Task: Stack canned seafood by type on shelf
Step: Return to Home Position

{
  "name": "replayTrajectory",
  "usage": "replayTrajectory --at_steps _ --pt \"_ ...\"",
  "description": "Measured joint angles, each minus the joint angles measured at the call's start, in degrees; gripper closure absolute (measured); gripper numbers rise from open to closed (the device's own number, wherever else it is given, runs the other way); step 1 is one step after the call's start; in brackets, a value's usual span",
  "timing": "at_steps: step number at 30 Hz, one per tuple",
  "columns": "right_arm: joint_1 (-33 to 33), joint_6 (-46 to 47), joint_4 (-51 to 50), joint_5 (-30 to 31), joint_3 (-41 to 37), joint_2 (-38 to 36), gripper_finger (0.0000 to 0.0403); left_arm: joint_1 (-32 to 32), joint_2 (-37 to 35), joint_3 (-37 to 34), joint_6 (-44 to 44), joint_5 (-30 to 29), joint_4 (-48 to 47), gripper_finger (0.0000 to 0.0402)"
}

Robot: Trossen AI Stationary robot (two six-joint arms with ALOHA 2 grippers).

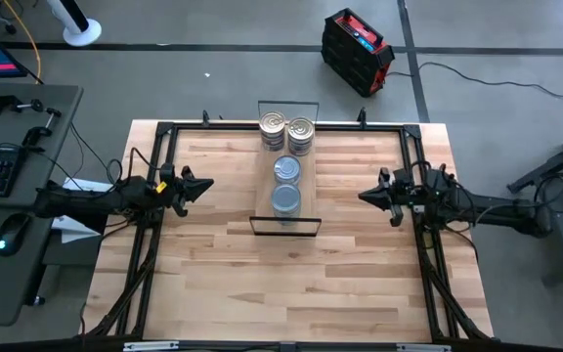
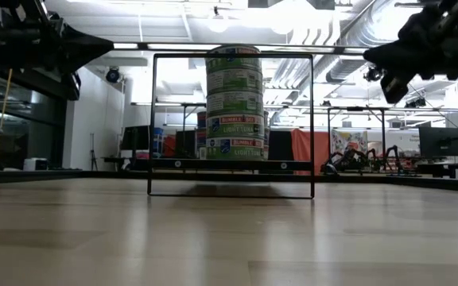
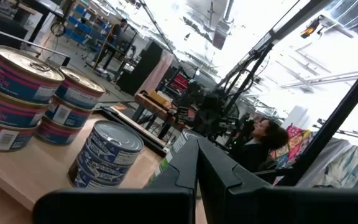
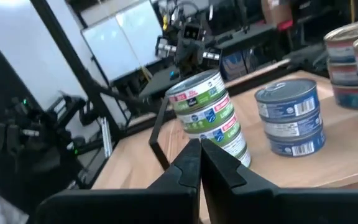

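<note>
The canned seafood stands sorted along the shelf at mid-table: the green stack at the near end, the blue stack behind it, two pink-labelled stacks at the far end. The left gripper and right gripper hang on either side, well apart from the shelf. Both have their fingers pressed together on nothing.

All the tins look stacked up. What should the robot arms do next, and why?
Probably just draw both arms back to rest. Every flat round tin in view sits in one of four stacks on the light-wood shelf, and the left gripper and right gripper are shut, empty, off to either side.
</note>
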Motion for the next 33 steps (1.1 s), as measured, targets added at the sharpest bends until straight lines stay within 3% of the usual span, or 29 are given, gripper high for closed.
replayTrajectory --at_steps 7,12,15,19,26,33 --pt "0.0 0.4 14.0 4.2 -7.5 -0.6 0.0403 0.0 0.0 0.0 0.0 0.0 0.0 0.0401" --pt "0.0 -8.4 8.2 6.6 -7.5 -0.6 0.0403 0.0 0.0 0.0 0.0 0.0 0.0 0.0401" --pt "0.0 -8.4 0.4 11.4 -7.5 -0.6 0.0403 0.0 0.0 0.0 0.1 0.0 0.0 0.0401" --pt "0.0 -8.2 -6.6 12.6 -7.4 -0.5 0.0403 0.0 0.0 0.0 0.1 0.0 0.0 0.0401" --pt "0.0 -8.3 -6.7 12.7 -7.4 -0.3 0.0403 0.0 0.0 0.0 0.1 0.0 0.0 0.0401" --pt "4.1 -8.3 -6.7 12.7 -7.4 -12.2 0.0402 0.0 0.0 0.0 0.1 0.0 0.0 0.0401"
